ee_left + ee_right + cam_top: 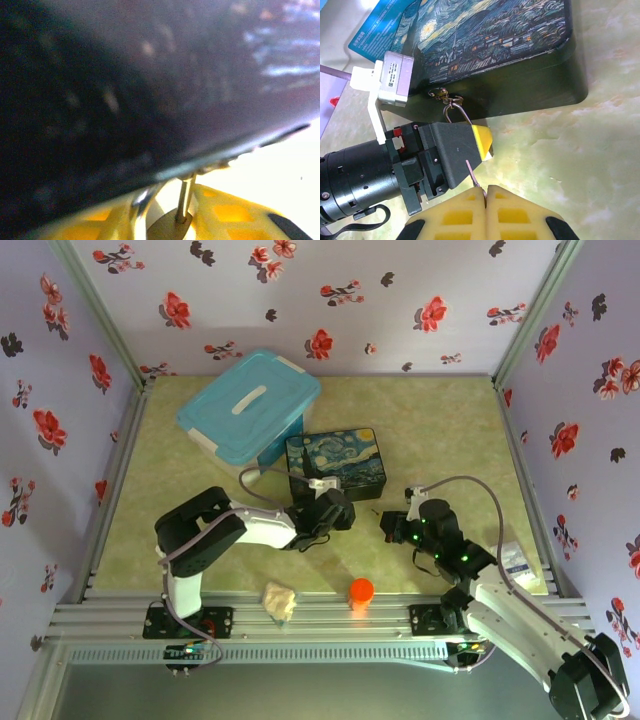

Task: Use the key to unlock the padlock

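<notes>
1. Clenched at the bottom of the right wrist view, my right gripper (486,192) pinches the key (474,176). Its thin shaft points toward the left gripper (481,147).
2. The padlock (169,229) sits gripped between the left gripper's yellow pads (235,212), with its shackle hooked through the latch (440,93) on the painted box (520,50).
3. I judge this to be the insertion step. Next I need to line the key tip up with the keyhole, push it in, then turn.
4. The keyhole is hidden behind the left finger, and the left wrist view is blurred, so I cannot tell which way the padlock faces.

Lilac floral walls (400,280), pale green marbled tabletop (450,430); light seemingly even
</notes>
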Action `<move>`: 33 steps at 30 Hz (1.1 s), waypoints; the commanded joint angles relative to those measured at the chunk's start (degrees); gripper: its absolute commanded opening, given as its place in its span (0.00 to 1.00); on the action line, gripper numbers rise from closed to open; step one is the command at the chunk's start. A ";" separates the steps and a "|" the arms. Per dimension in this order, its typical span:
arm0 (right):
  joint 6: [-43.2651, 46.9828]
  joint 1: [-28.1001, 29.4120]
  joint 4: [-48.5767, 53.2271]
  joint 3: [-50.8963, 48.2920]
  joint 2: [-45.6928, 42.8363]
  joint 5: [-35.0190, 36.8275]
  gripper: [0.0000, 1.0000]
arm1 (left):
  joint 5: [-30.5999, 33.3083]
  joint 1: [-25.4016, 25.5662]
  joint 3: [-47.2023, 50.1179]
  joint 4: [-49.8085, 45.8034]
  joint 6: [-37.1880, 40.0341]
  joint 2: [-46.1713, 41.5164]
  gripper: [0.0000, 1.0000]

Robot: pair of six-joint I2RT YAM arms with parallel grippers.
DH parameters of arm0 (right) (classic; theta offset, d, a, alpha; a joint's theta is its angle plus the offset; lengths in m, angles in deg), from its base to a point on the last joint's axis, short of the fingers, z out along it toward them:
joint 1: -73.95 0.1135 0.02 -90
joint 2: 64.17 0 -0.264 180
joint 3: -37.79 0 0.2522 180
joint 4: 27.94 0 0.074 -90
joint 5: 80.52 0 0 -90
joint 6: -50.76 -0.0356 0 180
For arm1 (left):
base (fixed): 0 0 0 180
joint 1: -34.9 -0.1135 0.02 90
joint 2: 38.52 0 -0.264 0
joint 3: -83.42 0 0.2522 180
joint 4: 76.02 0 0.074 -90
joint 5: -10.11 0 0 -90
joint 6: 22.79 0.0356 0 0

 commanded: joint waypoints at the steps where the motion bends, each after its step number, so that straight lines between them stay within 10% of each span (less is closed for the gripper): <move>1: -2.30 -0.41 -3.21 -1.88 0.64 0.32 0.00 | -0.47 0.15 1.39 0.91 -1.34 1.52 0.30; 33: -44.39 -0.54 -44.19 -10.09 19.41 -8.94 0.00 | -7.93 -4.04 8.24 18.17 -10.82 -13.34 0.06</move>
